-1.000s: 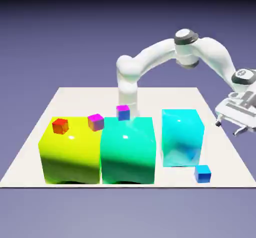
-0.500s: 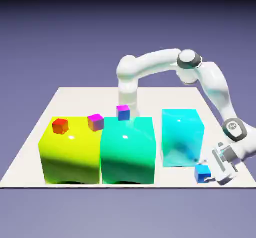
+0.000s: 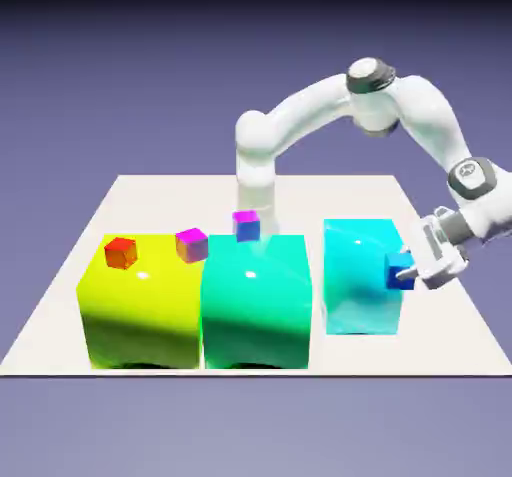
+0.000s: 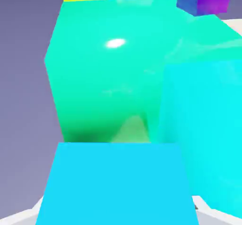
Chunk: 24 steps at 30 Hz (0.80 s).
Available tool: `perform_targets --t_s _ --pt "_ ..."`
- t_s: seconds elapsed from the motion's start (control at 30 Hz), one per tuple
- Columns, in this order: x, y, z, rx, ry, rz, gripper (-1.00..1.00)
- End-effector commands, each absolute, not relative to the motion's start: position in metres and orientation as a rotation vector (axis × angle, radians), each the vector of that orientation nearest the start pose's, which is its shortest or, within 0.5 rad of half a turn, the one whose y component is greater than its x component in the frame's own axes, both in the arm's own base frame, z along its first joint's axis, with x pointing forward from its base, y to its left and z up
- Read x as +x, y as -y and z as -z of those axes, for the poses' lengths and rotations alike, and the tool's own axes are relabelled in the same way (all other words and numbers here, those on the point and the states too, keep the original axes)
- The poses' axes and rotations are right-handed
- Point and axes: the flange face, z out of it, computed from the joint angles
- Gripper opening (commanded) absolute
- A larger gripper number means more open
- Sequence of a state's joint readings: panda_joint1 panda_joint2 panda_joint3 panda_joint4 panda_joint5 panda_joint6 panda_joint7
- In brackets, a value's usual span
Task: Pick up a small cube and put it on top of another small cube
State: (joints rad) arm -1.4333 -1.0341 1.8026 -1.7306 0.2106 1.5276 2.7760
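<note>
Holding the small cube [image 3: 398, 271] clear of the table [image 3: 60, 305], the gripper [image 3: 412, 267] pinches it between its fingers beside the cyan block [image 3: 362, 275].

In the exterior view the small cube sits at the tip of the hand, on the exterior view's right of the cyan block and against its upper right edge, well above the table. In the hand view the small cube [image 4: 116, 184] fills the bottom middle, large and light blue, hiding most of both fingers; beyond it stand the green block [image 4: 106, 68] and the cyan block [image 4: 208, 125]. Past them are the yellow block [image 3: 140, 310], the red cube [image 3: 120, 253] on its top, the pink-topped cube [image 3: 191, 244] and the blue cube with a magenta top [image 3: 246, 225].
</note>
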Motion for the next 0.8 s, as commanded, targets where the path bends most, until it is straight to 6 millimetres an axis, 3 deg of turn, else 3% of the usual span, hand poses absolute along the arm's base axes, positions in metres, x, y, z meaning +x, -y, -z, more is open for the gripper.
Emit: perform_targets --t_s 0.0,0.2,0.37,0.4,0.47,0.63,0.67,0.7,0.77 --pt "0.476 -0.315 -0.329 -0.909 -3.148 1.370 -1.00" --pt "0.446 -0.222 -0.379 -0.728 -3.390 1.175 -1.00" --pt "0.421 -0.070 -0.402 0.081 -3.638 1.132 -1.00" --pt "0.420 -0.051 -0.404 0.239 -3.631 1.166 -1.00" --pt "0.420 -0.049 -0.405 0.257 -3.628 1.171 -1.00" --pt "0.390 -0.027 -0.356 0.257 -3.629 1.168 -1.00" --pt "0.388 -0.026 -0.354 0.257 -3.629 1.169 -1.00" --pt "0.388 -0.026 -0.354 0.257 -3.629 1.169 1.00" --pt "0.395 -0.030 -0.364 0.256 -3.629 1.168 1.00"
